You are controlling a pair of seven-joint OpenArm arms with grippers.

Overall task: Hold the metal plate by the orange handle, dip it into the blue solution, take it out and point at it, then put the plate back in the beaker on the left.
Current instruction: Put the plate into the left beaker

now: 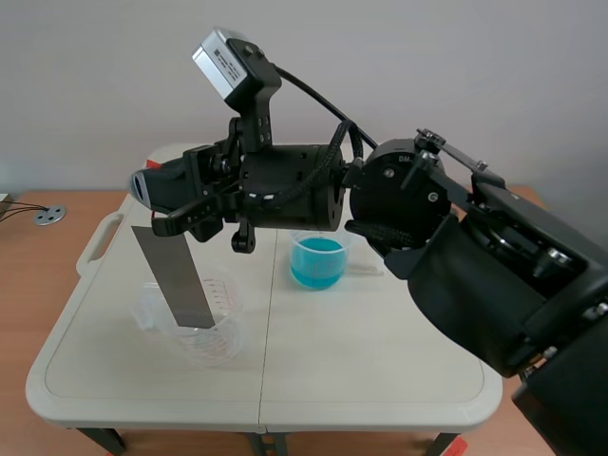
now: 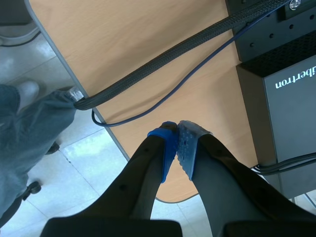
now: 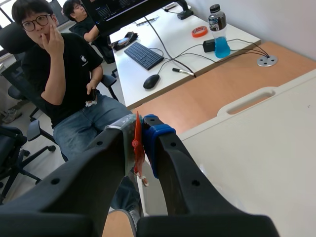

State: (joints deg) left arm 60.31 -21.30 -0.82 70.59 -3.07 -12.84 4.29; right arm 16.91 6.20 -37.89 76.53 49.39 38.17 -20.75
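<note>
My right gripper (image 1: 180,220) has reached across to the left side of the table and is shut on the orange handle (image 3: 137,143), which shows as a thin orange strip between the pads of the right gripper (image 3: 139,133). The grey metal plate (image 1: 173,275) hangs tilted from it, its lower end inside the clear empty beaker (image 1: 204,328) on the left. The beaker of blue solution (image 1: 317,261) stands at the table's middle, behind the arm. My left gripper (image 2: 177,136) is shut on nothing, off the table above a wooden desk edge; it does not show in the scene view.
The white folding table (image 1: 380,351) has a handle slot (image 1: 100,237) at its left edge. A person (image 3: 64,74) sits on a chair beyond that side. Cables and a black box (image 2: 291,98) lie on the wooden desk (image 2: 148,49) under my left gripper.
</note>
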